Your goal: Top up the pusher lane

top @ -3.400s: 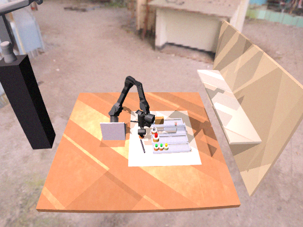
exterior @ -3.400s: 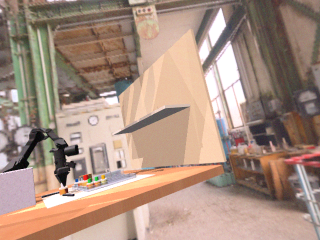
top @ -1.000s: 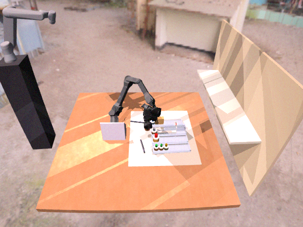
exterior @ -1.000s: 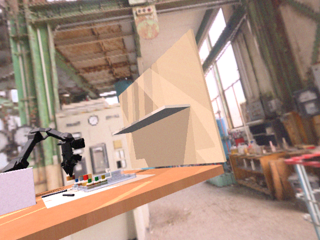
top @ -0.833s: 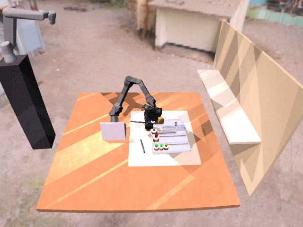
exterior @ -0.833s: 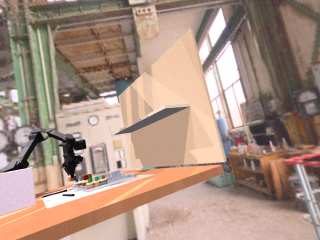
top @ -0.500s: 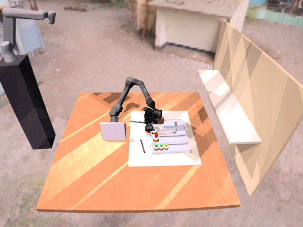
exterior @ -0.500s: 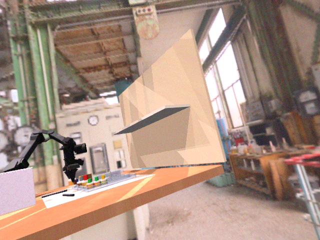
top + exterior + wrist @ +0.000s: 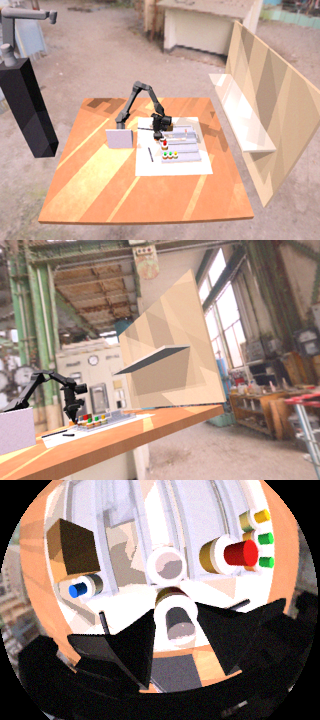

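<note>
My gripper [image 9: 157, 139] [image 9: 75, 422] [image 9: 174, 608] is shut on a white-capped jar [image 9: 180, 626] with a brownish body, which stands about upright between the fingertips. It is at the front end of the grey lane tray [image 9: 188, 156] [image 9: 116, 418]. Another white-capped jar [image 9: 162, 139] [image 9: 167, 566] stands in a middle lane just beyond the held one. The two look very close in the wrist view; whether they touch cannot be told. The held jar's base, the front stop and the pusher plate are not clearly visible.
A red-capped jar [image 9: 164, 146] [image 9: 85, 417] [image 9: 242, 554] stands in the neighbouring lane, with green- and yellow-capped jars beyond. A blue-capped jar [image 9: 86, 588] and a brown box [image 9: 169, 127] [image 9: 75, 550] are on the other side. Dark rods [image 9: 150, 155] [image 9: 145, 128] lie before the tray; a panel [image 9: 119, 138] stands near the arm.
</note>
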